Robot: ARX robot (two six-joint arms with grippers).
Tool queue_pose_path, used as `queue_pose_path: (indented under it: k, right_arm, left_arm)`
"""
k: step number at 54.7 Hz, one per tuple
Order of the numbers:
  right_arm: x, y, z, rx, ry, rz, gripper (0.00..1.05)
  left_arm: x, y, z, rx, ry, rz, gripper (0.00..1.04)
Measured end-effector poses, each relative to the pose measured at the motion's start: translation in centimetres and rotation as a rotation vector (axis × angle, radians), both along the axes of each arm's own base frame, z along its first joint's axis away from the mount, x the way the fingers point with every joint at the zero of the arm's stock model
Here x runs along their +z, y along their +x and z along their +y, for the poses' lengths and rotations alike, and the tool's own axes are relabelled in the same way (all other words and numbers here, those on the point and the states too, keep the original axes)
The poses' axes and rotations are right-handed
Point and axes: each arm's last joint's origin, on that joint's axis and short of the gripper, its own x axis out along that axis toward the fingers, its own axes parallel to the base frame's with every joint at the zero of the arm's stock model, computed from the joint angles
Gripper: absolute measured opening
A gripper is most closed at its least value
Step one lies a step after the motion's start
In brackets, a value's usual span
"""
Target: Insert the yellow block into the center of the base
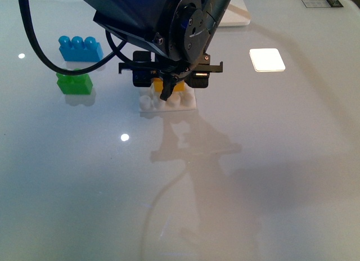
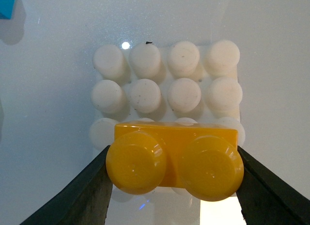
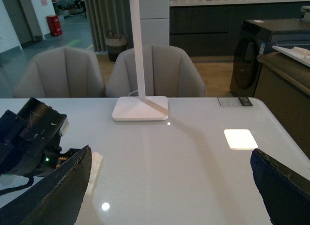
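Note:
My left gripper (image 1: 170, 85) is shut on the yellow block (image 1: 170, 85), holding it just over the white studded base (image 1: 183, 106) in the middle of the table. In the left wrist view the yellow block (image 2: 175, 160) sits between the two black fingers (image 2: 80, 196), its two studs facing the camera. It overlaps the near rows of the base (image 2: 167, 89); whether it touches the studs I cannot tell. My right gripper (image 3: 169, 196) is open and empty, off to the side, its fingers (image 3: 60, 191) wide apart above bare table. The base's edge shows in the right wrist view (image 3: 95, 169).
A blue three-stud brick (image 1: 80, 48) and a green two-stud brick (image 1: 74, 82) stand at the far left. A white lamp foot (image 1: 233, 13) stands at the back; it also shows in the right wrist view (image 3: 140, 108). A bright light patch (image 1: 266, 59) lies right of the base.

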Motion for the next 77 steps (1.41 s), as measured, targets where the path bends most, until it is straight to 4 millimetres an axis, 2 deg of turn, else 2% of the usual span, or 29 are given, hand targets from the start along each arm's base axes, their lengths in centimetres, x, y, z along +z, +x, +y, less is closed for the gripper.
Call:
queue_pose_path:
  k: [21, 77]
  right_arm:
    - [0.0, 0.0, 0.0, 0.0, 0.0, 0.0, 0.96]
    - [0.0, 0.0, 0.0, 0.0, 0.0, 0.0, 0.96]
  left_arm:
    - [-1.1, 0.7, 0.2, 0.016, 0.019, 0.012, 0.63]
    - [-2.0, 0.9, 0.1, -0.011, 0.096, 0.056, 0.63]
